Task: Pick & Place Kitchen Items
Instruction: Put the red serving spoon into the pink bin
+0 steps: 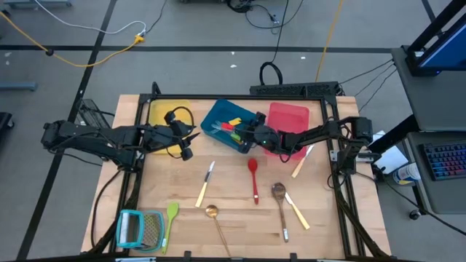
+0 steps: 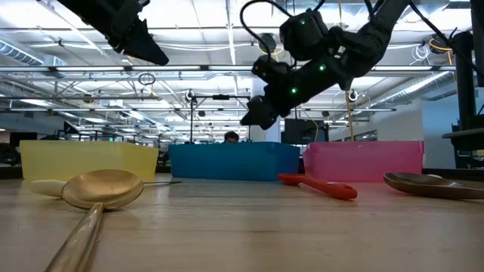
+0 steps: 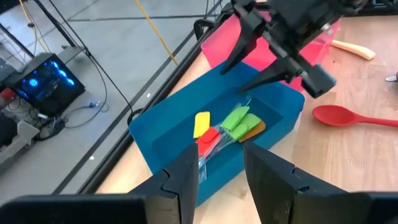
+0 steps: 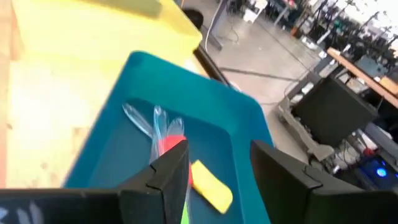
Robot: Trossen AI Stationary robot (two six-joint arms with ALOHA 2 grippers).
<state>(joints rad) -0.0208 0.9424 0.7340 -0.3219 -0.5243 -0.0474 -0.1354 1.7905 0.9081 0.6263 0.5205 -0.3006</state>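
Note:
The blue tray (image 1: 218,116) holds several small tools: yellow (image 3: 202,122), green (image 3: 236,118), red and orange ones. My right gripper (image 1: 245,132) hangs open and empty above the tray's right part; it also shows in the left wrist view (image 3: 258,59). My left gripper (image 1: 187,148) is open and empty, raised just left of the blue tray. On the table lie a red spoon (image 1: 254,177), a brass spoon (image 1: 215,220), a wooden spoon (image 1: 279,195), a green spatula (image 1: 172,217) and cream-handled knives (image 1: 205,184).
A yellow tray (image 1: 164,110) stands left of the blue one, a red tray (image 1: 291,114) right of it. A teal-framed grater (image 1: 138,229) lies at the near left corner. Another cream-handled tool (image 1: 301,163) lies under the right arm.

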